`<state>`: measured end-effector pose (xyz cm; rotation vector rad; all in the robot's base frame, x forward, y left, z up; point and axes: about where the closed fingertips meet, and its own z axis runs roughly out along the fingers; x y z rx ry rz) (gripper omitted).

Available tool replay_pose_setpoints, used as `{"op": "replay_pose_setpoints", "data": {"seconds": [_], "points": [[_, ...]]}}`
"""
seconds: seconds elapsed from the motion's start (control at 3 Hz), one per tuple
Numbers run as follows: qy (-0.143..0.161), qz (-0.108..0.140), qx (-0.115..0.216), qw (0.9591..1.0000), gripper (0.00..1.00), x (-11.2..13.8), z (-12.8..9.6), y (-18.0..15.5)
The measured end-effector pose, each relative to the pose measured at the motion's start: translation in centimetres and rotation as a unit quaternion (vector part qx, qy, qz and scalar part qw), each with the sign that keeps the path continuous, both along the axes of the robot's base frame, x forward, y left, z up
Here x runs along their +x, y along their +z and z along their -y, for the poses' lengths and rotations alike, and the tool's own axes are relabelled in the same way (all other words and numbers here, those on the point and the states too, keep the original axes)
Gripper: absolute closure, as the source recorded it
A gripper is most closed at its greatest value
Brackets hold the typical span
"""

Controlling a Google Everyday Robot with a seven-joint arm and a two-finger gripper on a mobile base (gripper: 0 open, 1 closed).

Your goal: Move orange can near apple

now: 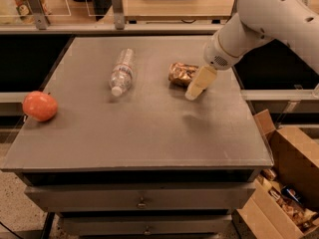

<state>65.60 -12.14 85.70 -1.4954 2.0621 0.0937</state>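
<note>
The orange can (181,74), shiny golden-brown with mottled print, lies on its side on the grey table (144,128), right of centre towards the back. The apple (40,106), round and red-orange, sits at the table's left edge. My gripper (194,89) hangs from the white arm (259,19) that reaches in from the upper right. Its cream fingers point down and left, just right of the can and partly in front of its right end. They hold nothing.
A clear plastic water bottle (122,71) lies on its side between the apple and the can. Open cardboard boxes (286,183) with clutter stand on the floor at the right. A counter with a rail runs behind the table.
</note>
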Motion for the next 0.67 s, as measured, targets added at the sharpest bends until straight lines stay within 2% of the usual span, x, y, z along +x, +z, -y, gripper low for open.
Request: {"op": "replay_pose_setpoints", "data": {"seconds": [0.33, 0.67], "points": [[-0.004, -0.01, 0.002, 0.9999, 0.19, 0.22, -0.52, -0.87], [-0.007, -0.014, 0.003, 0.9999, 0.42, 0.13, -0.86, -1.0]]}}
